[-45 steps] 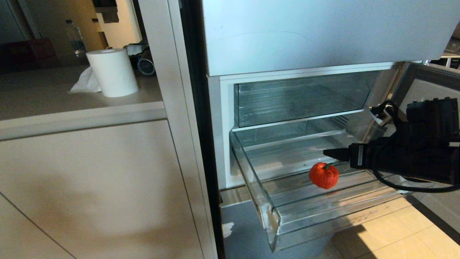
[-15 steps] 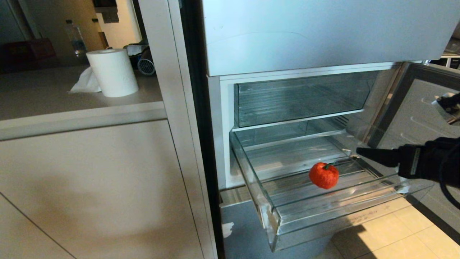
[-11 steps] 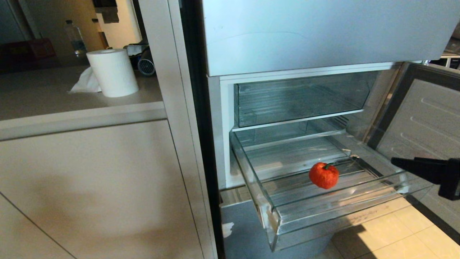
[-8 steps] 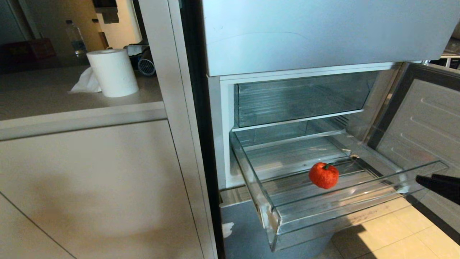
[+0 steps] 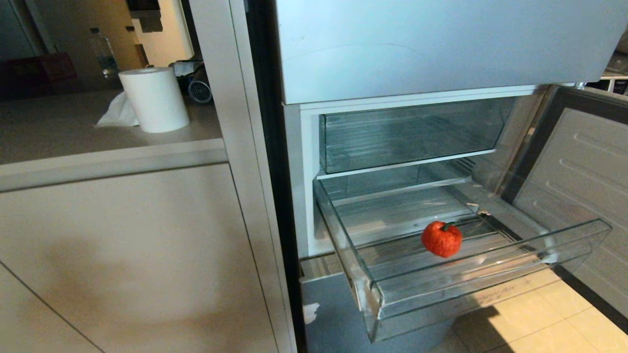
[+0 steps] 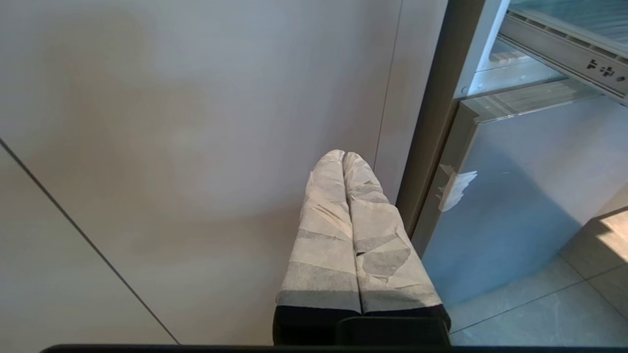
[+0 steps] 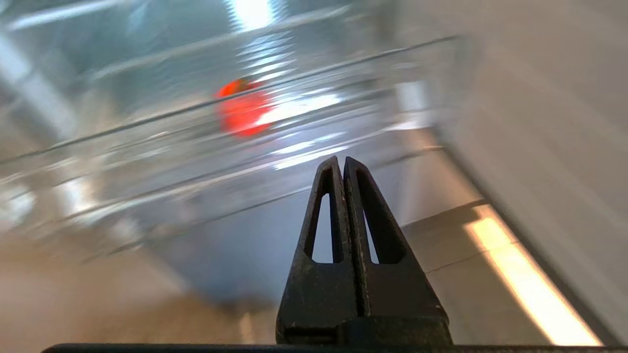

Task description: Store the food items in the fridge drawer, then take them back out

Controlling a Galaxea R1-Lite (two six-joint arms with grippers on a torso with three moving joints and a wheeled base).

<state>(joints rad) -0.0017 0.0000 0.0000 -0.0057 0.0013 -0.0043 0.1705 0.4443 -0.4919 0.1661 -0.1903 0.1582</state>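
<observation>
One red, round food item [image 5: 442, 239] with a small green stem lies in the pulled-out transparent fridge drawer [image 5: 471, 289], a little right of the drawer's middle. Through the right wrist camera the same red piece [image 7: 241, 108] shows blurred behind the drawer's clear front wall [image 7: 147, 166]. My right gripper [image 7: 343, 162] is shut and empty, outside the drawer front, out of the head view. My left gripper [image 6: 343, 155] is shut, its taped fingers pointing at the beige cabinet panel [image 6: 196, 122] left of the fridge.
A taller clear drawer [image 5: 407, 135] sits closed above the open one. The fridge door [image 5: 574, 181] stands open at the right. The tiled floor [image 5: 539, 318] lies below the drawer. A paper towel roll [image 5: 154, 98] stands on the counter at left.
My right arm drew back from over the drawer, moved to the right and left the head view, its gripper closing. The red piece and the drawer stayed put.
</observation>
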